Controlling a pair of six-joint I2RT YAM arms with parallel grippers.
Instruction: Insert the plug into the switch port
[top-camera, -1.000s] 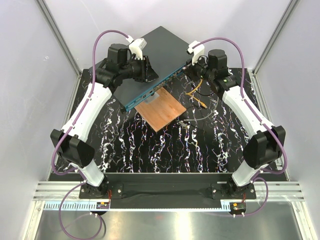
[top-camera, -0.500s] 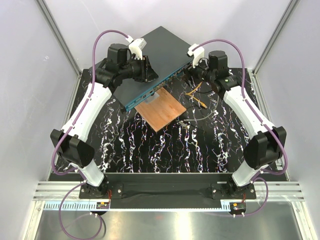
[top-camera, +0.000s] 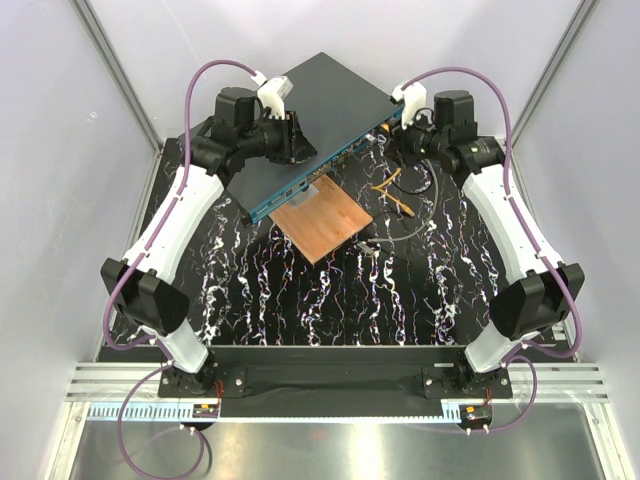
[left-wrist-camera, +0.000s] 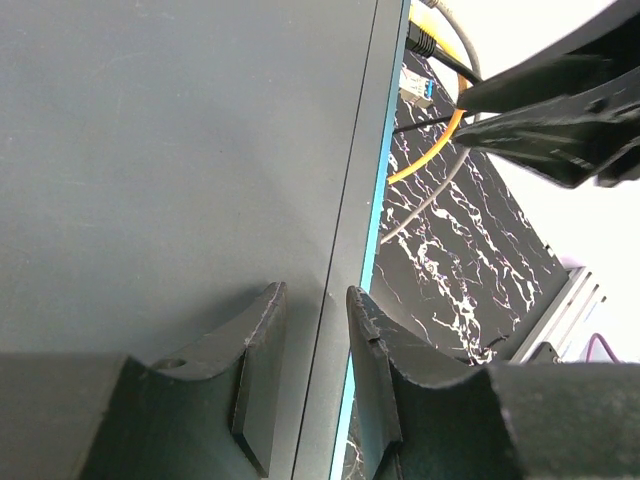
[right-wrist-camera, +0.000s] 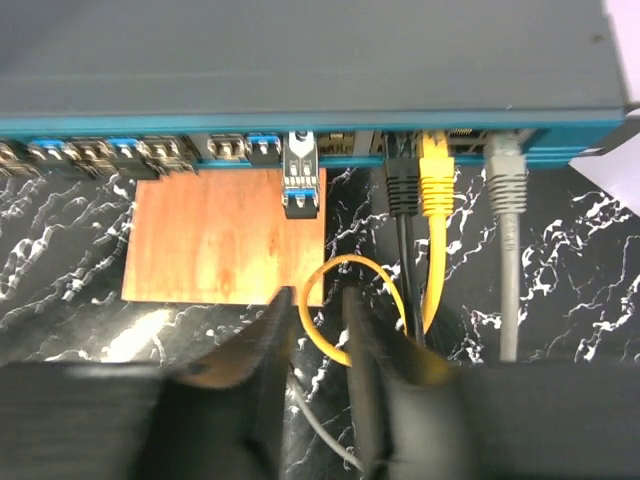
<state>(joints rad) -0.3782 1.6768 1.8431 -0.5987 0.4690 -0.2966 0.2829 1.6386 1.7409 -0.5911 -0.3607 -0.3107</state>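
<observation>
Right gripper (right-wrist-camera: 318, 308) withdrew; yellow plug (right-wrist-camera: 436, 168) seemingly seated (wrist view only).

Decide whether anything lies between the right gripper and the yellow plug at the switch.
No. The yellow cable loops well below the right gripper, and the black cable runs beside the yellow plug at the switch.

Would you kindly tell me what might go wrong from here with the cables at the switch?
The loop of the yellow cable hangs well below the right end effector; moving down may snag it and tug the yellow plug loose. The black plug and grey plug sit close beside it, so a stray finger might knock them.
</observation>
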